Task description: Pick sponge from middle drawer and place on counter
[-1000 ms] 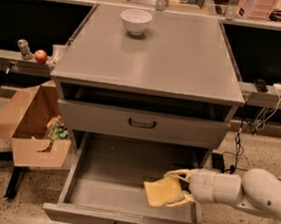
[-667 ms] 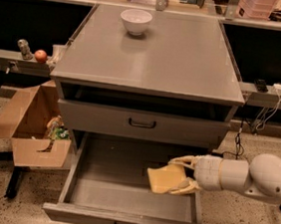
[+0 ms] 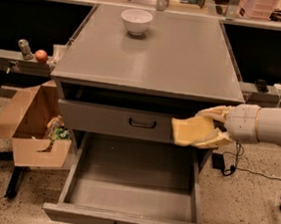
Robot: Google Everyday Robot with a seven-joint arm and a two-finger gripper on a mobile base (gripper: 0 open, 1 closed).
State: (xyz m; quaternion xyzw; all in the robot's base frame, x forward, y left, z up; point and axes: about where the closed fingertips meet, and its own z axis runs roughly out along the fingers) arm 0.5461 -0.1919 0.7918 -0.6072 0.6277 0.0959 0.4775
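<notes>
My gripper (image 3: 210, 127) reaches in from the right and is shut on the sponge (image 3: 189, 130), a pale yellow-tan foam pad. It holds the sponge in the air in front of the closed upper drawer front, above the right side of the open middle drawer (image 3: 133, 183) and below the level of the counter (image 3: 171, 57). The drawer's tray is pulled out and its floor is bare. The sponge touches nothing but my fingers.
A white bowl (image 3: 136, 21) stands at the back of the counter. An open cardboard box (image 3: 34, 123) sits on the floor to the left. An apple (image 3: 41, 55) lies on a low shelf at the left. Cables and a plug (image 3: 220, 161) lie at the right.
My gripper has lifted the sponge out of the middle drawer, up to the height of the upper drawer front. The drawer's tray now shows empty.
</notes>
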